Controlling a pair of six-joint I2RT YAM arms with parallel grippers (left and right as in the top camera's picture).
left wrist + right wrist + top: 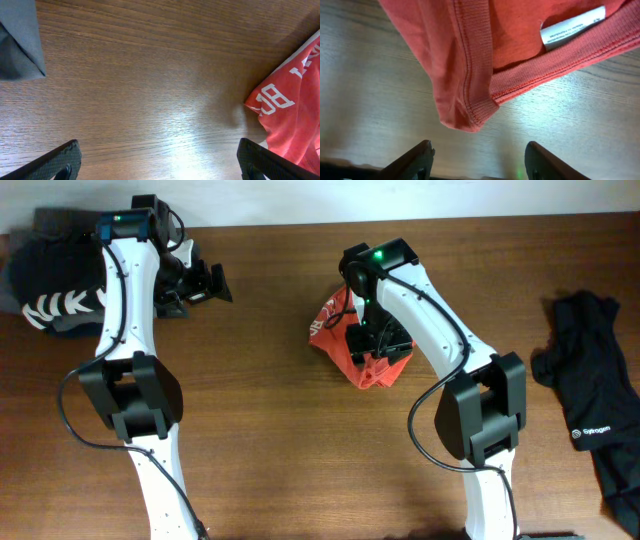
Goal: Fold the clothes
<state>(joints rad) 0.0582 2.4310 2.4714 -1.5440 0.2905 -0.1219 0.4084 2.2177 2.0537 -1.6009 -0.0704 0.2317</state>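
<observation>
Claw on the right arm (480,162) stands released, its fingers (414,159) apart with only bare wood between them, just short of the red-orange shirt (328,328). That shirt sits bunched in a small heap near the middle of the surface (280,450), directly under the right wrist. A doubled, stitched edge hangs toward the claw, and the ribbed collar (560,65) with its white neck label (572,27) lies just beyond. Nothing is spread flat yet, so folding looks barely begun, and the open claw beside the collar probably wants a fresh hold there. The left claw (160,162) is also fully released and empty, well apart and facing the shirt's lettered side, likely waiting for the opposite edge. A black garment (590,390) at the right and a dark one with white lettering (50,285) at the far left lie aside.
</observation>
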